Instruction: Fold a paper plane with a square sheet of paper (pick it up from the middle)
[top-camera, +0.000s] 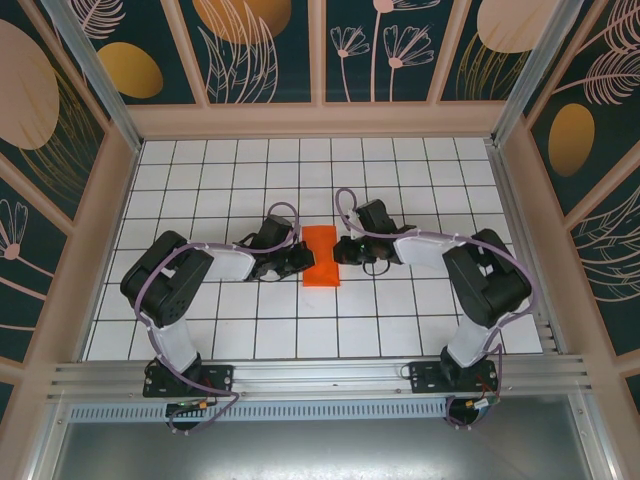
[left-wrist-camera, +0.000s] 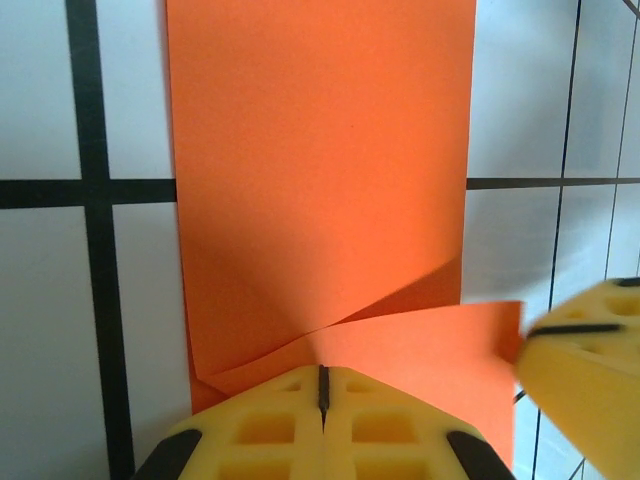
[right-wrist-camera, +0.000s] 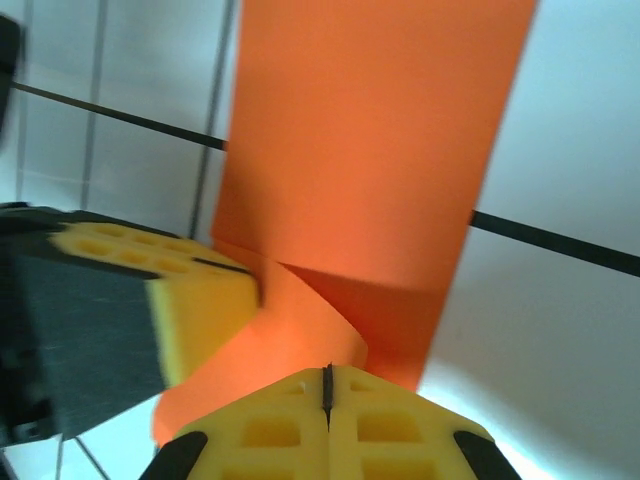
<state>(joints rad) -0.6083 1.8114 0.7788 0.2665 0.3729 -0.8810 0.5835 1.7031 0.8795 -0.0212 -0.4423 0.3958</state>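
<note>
orange-red sheet of paper (top-camera: 321, 272), folded narrow, pinched at waist, lying central

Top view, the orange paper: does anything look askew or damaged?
Yes. The square sheet of paper is pinched in to a narrow waist at mid-length between the shut left gripper and right gripper. In the left wrist view its near edge buckles up in a slanting wrinkle. No tear shows.
</note>
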